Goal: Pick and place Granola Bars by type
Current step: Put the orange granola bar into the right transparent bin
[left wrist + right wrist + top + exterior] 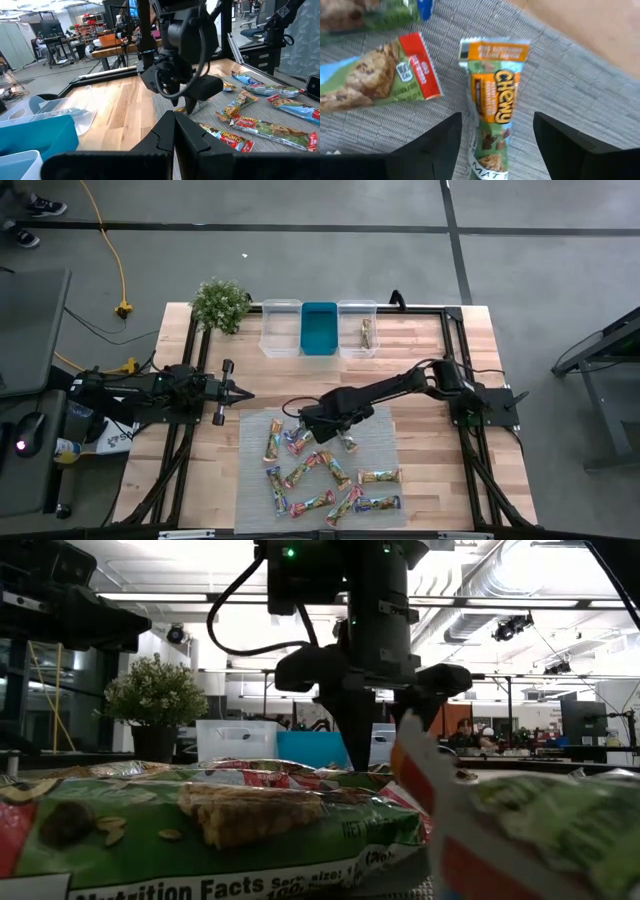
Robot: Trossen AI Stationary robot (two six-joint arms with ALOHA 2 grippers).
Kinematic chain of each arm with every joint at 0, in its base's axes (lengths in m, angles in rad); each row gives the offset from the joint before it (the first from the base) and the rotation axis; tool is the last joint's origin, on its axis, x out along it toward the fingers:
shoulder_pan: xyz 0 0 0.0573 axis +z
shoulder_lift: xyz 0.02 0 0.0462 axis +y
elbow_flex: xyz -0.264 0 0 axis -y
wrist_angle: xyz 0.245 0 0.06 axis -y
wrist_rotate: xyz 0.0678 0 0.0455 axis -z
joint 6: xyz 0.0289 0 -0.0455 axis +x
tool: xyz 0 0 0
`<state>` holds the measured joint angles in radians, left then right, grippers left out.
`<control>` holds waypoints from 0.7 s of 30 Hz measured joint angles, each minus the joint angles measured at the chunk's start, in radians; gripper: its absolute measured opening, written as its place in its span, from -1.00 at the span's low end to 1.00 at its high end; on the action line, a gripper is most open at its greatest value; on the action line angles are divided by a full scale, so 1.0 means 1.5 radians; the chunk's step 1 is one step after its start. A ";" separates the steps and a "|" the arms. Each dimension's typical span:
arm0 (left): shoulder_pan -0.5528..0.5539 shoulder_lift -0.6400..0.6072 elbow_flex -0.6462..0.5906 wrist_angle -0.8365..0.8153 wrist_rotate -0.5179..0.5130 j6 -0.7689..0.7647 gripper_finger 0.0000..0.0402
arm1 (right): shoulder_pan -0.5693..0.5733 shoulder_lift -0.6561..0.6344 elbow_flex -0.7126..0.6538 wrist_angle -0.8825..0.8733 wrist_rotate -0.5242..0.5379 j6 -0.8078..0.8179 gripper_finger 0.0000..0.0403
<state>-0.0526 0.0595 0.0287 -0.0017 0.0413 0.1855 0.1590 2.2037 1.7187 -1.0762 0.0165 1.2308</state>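
Note:
Several granola bars (pixel 330 475) lie scattered flat on a grey mat (pixel 385 430) at the table's near side. My right gripper (pixel 497 131) is open just above the mat's far part. Its two fingers stand on either side of an orange-ended Chewy bar (pixel 496 95) without touching it. A red-ended bar (pixel 380 80) lies beside that one. In the left wrist view the right gripper (pixel 187 97) shows over the same bar (pixel 196 106). My left gripper (pixel 245 393) is shut and waits over bare wood at the table's left, pointing toward the right arm.
Three bins stand in a row at the far edge: a clear one (pixel 281 328), a teal one (pixel 319 328) and a clear one (pixel 357 328) with a bar (pixel 366 332) inside. A potted plant (pixel 220 304) stands left of them. Bare wood lies between mat and bins.

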 joint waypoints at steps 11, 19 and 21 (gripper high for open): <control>0.000 0.000 0.000 0.000 0.000 0.000 -1.00 | 0.001 0.000 0.000 0.012 0.001 0.007 0.12; 0.000 0.000 0.000 0.000 0.000 0.000 -1.00 | 0.001 0.000 0.000 0.019 0.000 0.007 0.06; 0.000 0.000 0.000 0.000 0.000 0.000 -1.00 | 0.002 0.000 0.000 0.020 0.000 0.008 0.05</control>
<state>-0.0528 0.0597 0.0284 -0.0017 0.0414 0.1852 0.1626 2.2044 1.7184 -1.0460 0.0169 1.2422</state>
